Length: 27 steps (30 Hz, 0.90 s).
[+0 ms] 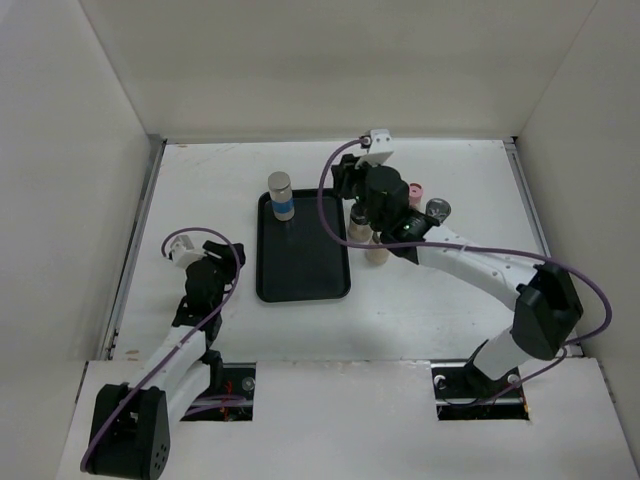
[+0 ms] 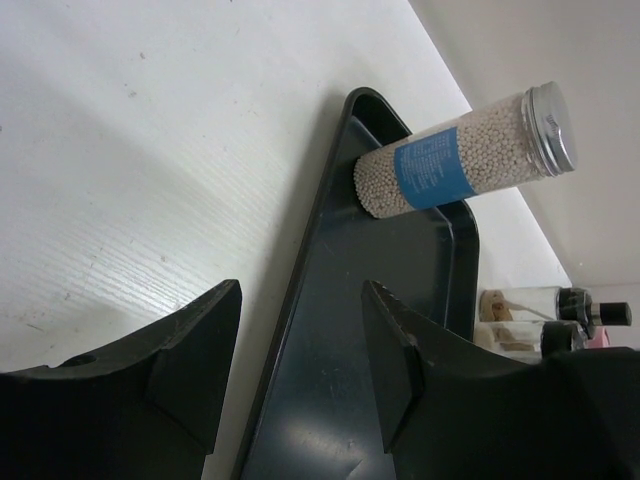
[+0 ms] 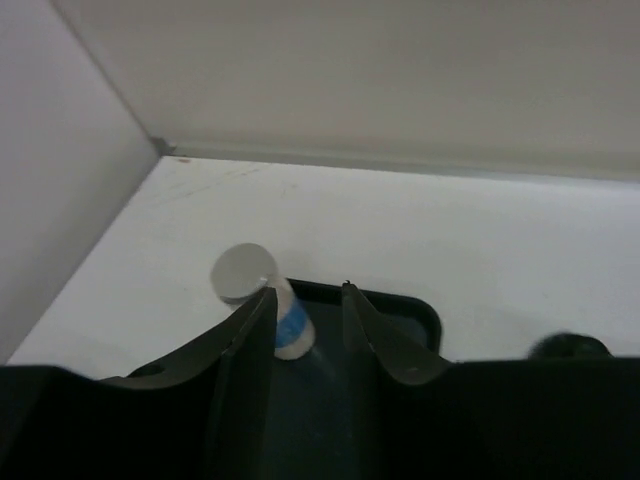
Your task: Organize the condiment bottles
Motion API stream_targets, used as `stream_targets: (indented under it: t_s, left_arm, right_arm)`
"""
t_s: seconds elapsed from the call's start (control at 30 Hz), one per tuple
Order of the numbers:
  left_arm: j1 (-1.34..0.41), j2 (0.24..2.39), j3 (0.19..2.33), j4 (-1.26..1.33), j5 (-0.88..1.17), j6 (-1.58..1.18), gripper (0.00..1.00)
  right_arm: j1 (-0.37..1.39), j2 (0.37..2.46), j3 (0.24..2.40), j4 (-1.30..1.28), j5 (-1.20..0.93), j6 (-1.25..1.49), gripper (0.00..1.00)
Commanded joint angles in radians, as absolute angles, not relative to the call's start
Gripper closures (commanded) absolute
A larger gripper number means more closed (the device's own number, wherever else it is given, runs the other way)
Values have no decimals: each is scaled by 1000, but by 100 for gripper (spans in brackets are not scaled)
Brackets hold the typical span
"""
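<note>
Risk 1: the right gripper (image 3: 307, 290), fingers spread with nothing between them, hangs over a tight cluster of spice jars (image 1: 359, 224) just right of the black tray (image 1: 300, 285). The cream-capped jar (image 1: 377, 252) stands touching or nearly touching the next one. The pink-capped jar (image 1: 417, 190) and dark-capped jar (image 1: 437, 210) are near. Coming down on one likely clips another, and these tall, narrow jars would tip and roll.

Risk 2: the blue-labelled jar (image 1: 282, 196) stands upright in the tray's upper-left corner. A jar set down hard beside it could topple it.

Jaws: in the right wrist view the blue-labelled jar shows well beyond the left finger, its body seen through the gap and only its cap outside. The left gripper (image 2: 302, 290), also spread and empty, sits left of the tray, with that jar well beyond its tips at upper right of frame.
</note>
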<state>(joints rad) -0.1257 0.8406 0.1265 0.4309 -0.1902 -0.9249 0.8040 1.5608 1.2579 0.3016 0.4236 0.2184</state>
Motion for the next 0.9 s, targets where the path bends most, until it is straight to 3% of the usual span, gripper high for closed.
stream_targets:
  t_s: [0.0,0.1,0.27,0.47,0.87]
  left_arm:
    - [-137,859,127,489,-198,-922,51]
    - [-143,864,129,495,-186,-923,51]
    - [-139,850,124,495,-199,-920,51]
    - [-140,853,126,494,-195,-920,51]
    - [-146,876,130,500,-181,-923,51]
  right_arm:
    - [753,1571,1160,230,471,265,57]
    - [720,1571,1118,212,469,271,36]
    - [702,1591,1121,163,463,255,13]
    - [696,1612,1117,137,468,262,8]
    - [668,1701,1138,92,479,288,9]
